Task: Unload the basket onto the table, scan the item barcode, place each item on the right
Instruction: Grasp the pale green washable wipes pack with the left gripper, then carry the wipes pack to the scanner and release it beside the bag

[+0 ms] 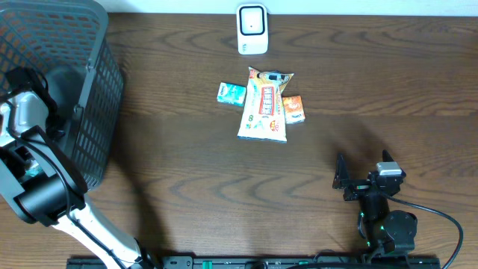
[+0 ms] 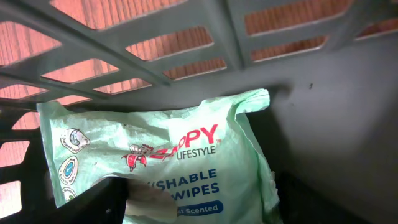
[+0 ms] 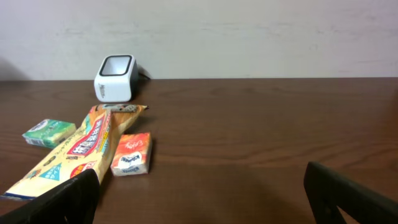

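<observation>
A pale green pack of flushable wipes lies on the floor of the grey mesh basket. My left gripper is down inside the basket and stands open over the pack. Its left finger pad rests against the pack's front, and the other finger is a dark shape at the lower right. From overhead the basket wall and the arm hide this gripper. The white barcode scanner stands at the table's far edge. My right gripper rests wide open and empty near the front right.
A long yellow snack bag, a small green pack and a small orange pack lie just in front of the scanner. The right wrist view shows the same items left of the gripper.
</observation>
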